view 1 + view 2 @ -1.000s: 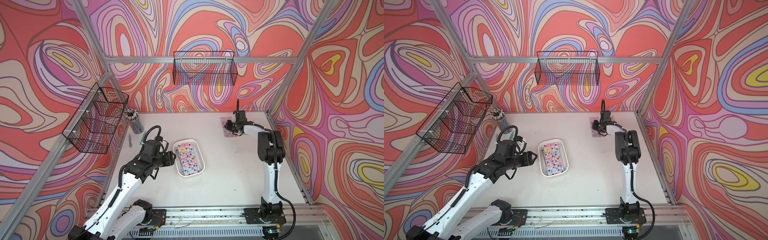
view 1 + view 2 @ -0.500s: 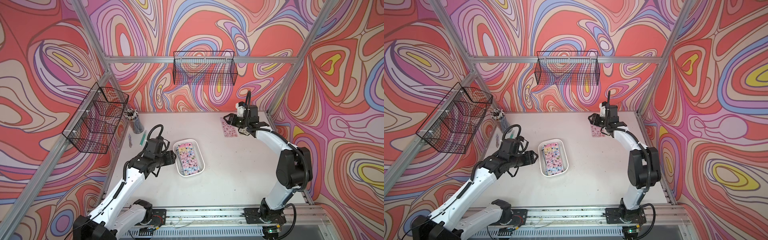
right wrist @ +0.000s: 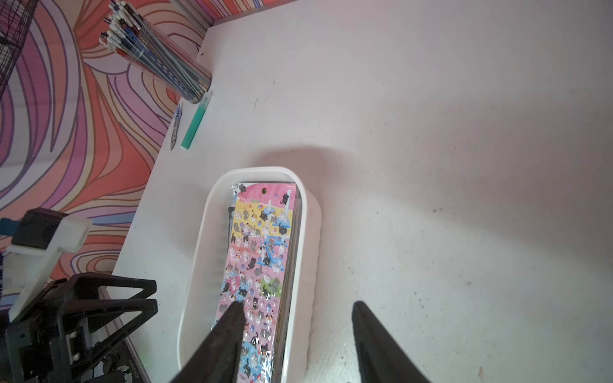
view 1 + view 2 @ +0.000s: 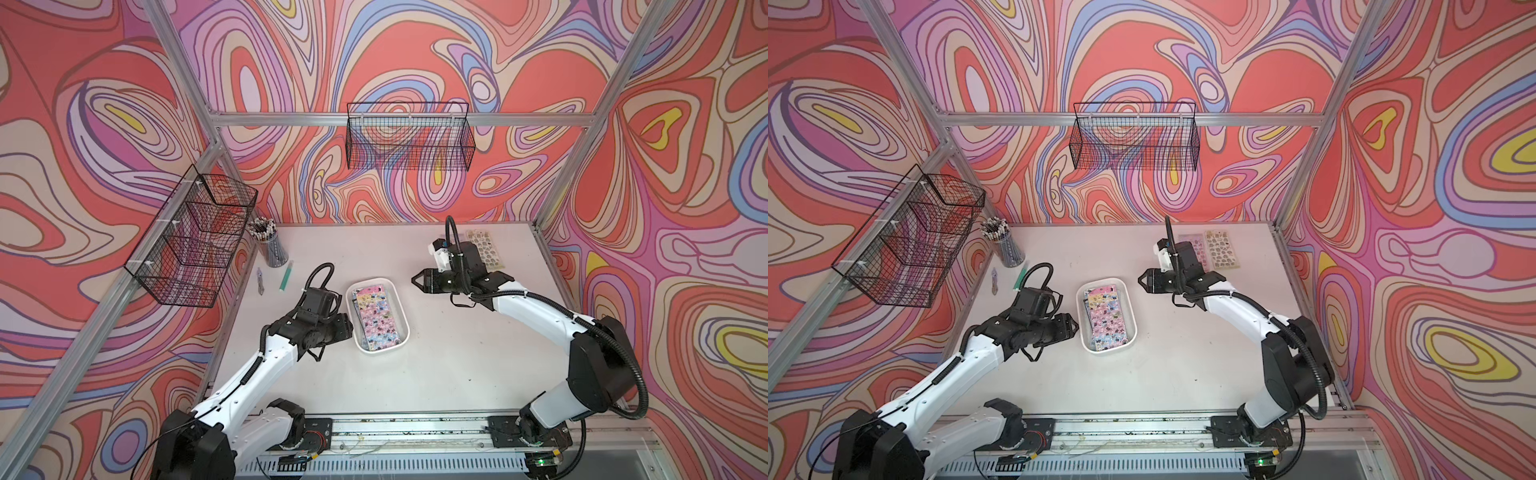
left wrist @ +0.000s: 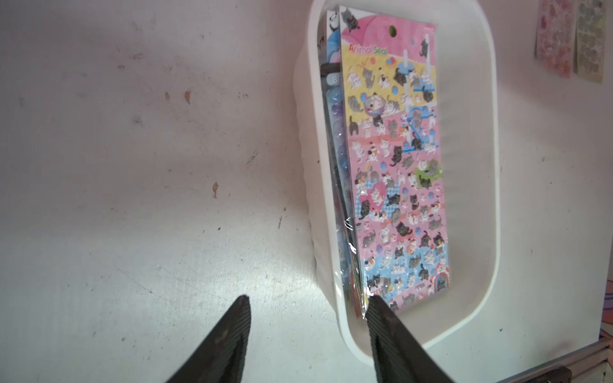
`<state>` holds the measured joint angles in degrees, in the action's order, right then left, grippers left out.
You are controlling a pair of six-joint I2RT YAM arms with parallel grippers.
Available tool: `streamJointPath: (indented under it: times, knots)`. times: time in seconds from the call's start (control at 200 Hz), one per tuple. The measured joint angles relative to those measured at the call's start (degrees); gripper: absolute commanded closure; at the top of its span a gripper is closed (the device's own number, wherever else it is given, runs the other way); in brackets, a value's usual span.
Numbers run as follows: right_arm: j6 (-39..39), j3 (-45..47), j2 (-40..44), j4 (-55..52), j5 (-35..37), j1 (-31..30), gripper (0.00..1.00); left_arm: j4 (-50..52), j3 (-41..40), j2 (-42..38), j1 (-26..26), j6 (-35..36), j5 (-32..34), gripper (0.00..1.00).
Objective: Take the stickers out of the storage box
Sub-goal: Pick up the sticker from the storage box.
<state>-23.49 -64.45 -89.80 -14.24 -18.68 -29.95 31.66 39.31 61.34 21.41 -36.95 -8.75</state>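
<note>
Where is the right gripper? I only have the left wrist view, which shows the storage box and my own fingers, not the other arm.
Observer: The right gripper hangs above the table just right of the storage box's far end, pointing toward the box.
Operator: Is it carrying a sheet?
Observer: No. In the right wrist view its jaws stand open with nothing between them.
</note>
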Motion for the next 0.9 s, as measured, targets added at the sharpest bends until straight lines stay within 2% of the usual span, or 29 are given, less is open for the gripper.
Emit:
streamJointPath:
  times: [0.155, 0.381, 0.626, 0.896]
  knots:
    - [0.33, -1.22, -1.16, -2.51, 2.45, -5.7, 0.43, -2.21, -0.11, 1.55, 0.31, -0.7, 0.0, 0.41]
    - [0.39, -7.91, -9.05, -5.25, 6.19, -12.68, 0.43, -5.73, -0.46, 2.86, 0.37, -1.2, 0.0, 0.42]
    - [0.26, -14.84, -17.64, -10.6, 12.61, -15.69, 0.43, -9.25, -0.46, 6.93, 0.37, -1.22, 0.0, 0.52]
    - [-0.42, -18.05, -21.18, -13.92, 18.53, -17.2, 0.42, -12.09, -0.55, 8.5, 0.42, -1.27, 0.48, 0.63]
